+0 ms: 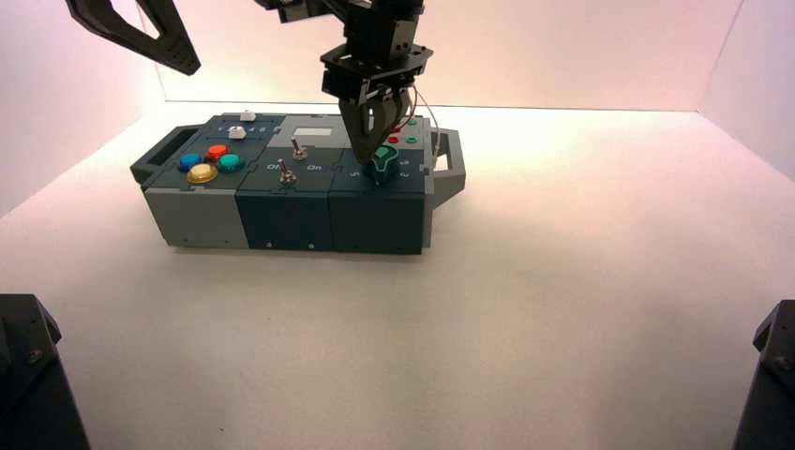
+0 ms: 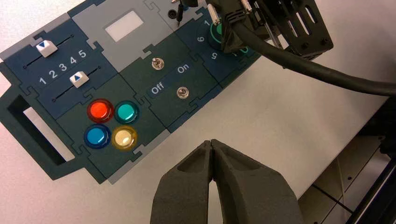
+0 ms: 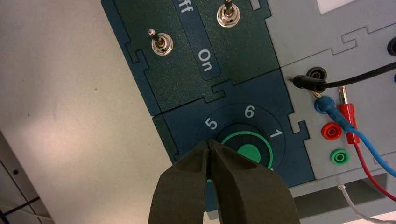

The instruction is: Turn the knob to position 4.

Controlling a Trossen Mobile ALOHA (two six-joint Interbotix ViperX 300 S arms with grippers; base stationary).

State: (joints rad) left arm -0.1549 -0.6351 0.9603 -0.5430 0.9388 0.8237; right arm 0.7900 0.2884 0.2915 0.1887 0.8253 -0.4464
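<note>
Our right end effector (image 1: 367, 157) is at the green knob.
We see the knob (image 1: 382, 162) near the right end of the box (image 1: 281, 183) on the desk (image 1: 525, 309), partly hidden by our right end effector, whose fingertips are together over it; we cannot tell if they touch it. The dial's 5 (image 3: 211, 123), 6 (image 3: 249, 111) and 1 (image 3: 276, 133) show around the knob. Left of the knob are two metal switches (image 3: 162, 44), then four coloured buttons (image 2: 123, 137); wires (image 3: 369, 179) lie beyond it. Our left end effector (image 2: 211, 141), its fingertips together, hangs well left of the knob.
</note>
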